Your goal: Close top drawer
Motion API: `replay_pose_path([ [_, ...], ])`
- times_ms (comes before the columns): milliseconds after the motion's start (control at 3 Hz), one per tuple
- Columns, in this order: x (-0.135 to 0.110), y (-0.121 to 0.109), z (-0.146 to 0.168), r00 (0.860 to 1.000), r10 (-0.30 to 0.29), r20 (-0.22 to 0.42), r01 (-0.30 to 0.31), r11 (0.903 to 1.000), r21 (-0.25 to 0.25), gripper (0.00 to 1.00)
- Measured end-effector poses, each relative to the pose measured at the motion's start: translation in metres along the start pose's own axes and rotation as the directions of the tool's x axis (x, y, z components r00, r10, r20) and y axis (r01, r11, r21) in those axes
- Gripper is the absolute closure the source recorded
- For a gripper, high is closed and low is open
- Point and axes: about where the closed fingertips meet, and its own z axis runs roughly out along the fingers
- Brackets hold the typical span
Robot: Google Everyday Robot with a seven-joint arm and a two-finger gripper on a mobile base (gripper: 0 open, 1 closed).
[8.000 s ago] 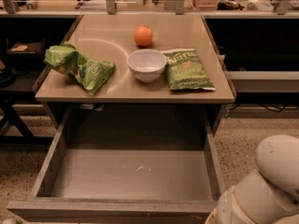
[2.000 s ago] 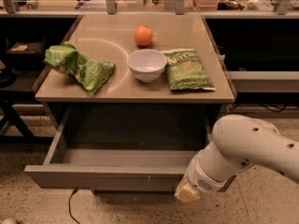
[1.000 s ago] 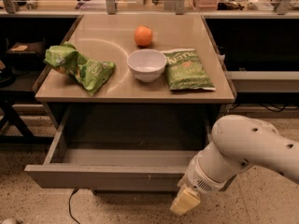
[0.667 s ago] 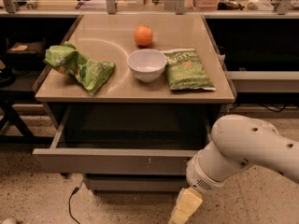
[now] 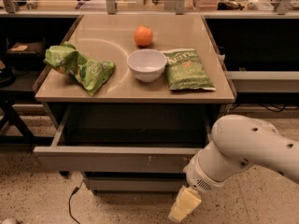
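Found the top drawer point(image 5: 117, 158) in the lower middle of the frame, pulled partway out from under the table point(image 5: 107, 91) and not shut. Saw its plain flat front running from the lower left toward the centre right, with a few small pale marks near the middle. Could make out only a dark strip of its inside between the front and the table's edge. Noted a narrower drawer front point(image 5: 131, 184) just beneath, set further back.

Spotted the gripper point(image 5: 184, 205) at the bottom of the frame, right of centre. Pale yellow, hanging lower than the drawer's front and near its right-hand end, pointing down and leftward at the floor point(image 5: 32, 199). Could not tell its degree of opening; saw nothing in its hold. Could not judge contact with the drawer either. Traced the white arm point(image 5: 243, 146) up from the gripper to the right edge of the frame, with the rounded casing covering the drawer's right-hand corner.

Noted four things on the tabletop, in the upper half of the frame: a crumpled green bag point(image 5: 79, 68) at the left, a white bowl point(image 5: 146, 64) upright near the middle, an orange point(image 5: 143, 35) just behind the bowl, and a flat green chip bag point(image 5: 188, 70) just beside the bowl on the right. Made out a dark cable point(image 5: 71, 200) on the speckled floor at the lower left.
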Motion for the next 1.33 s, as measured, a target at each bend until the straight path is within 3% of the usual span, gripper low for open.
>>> replay_pose_path([
  [1000,-0.002,-0.001,0.001,1.0,-0.008,0.001,0.008,1.0,0.003,0.88],
  [1333,-0.015,-0.018,-0.001,1.0,-0.029,-0.005,0.029,0.9981,0.055,1.0],
])
